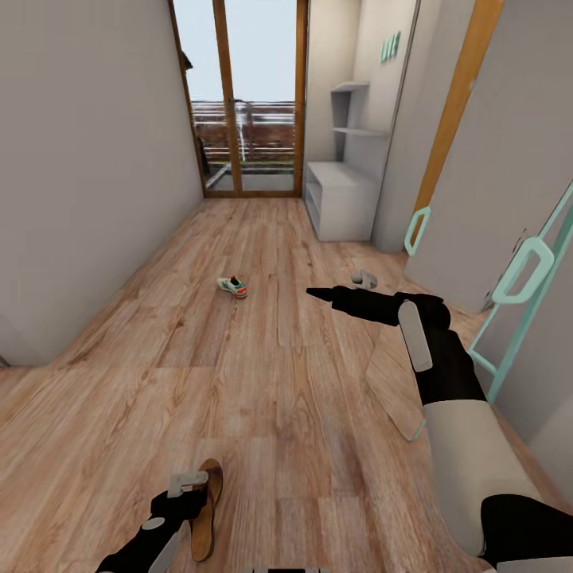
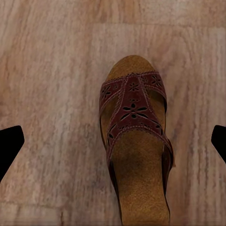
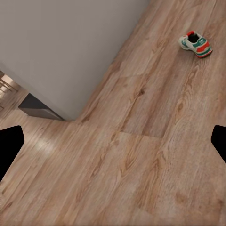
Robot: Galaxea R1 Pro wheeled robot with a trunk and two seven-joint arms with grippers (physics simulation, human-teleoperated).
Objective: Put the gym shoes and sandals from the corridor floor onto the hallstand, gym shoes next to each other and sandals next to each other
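Hovering over sandal (image 2: 135,141), left gripper (image 2: 113,143) | jaws spread, straddling its long axis | right gripper (image 3: 113,143) spread, idling farther off

At the corridor's far end you face a wood-framed glass door (image 1: 239,95); mint-handled doors (image 1: 521,274) line your right.

Home corridor: wood-plank corridor floor (image 1: 263,374) between plain grey walls, glazed wood-framed balcony door (image 1: 243,95) at the far end, grey hallstand (image 1: 344,195) with wall shelves along the right wall, gym shoe (image 1: 232,286) and sandal (image 1: 207,509) lying loose on the floor.
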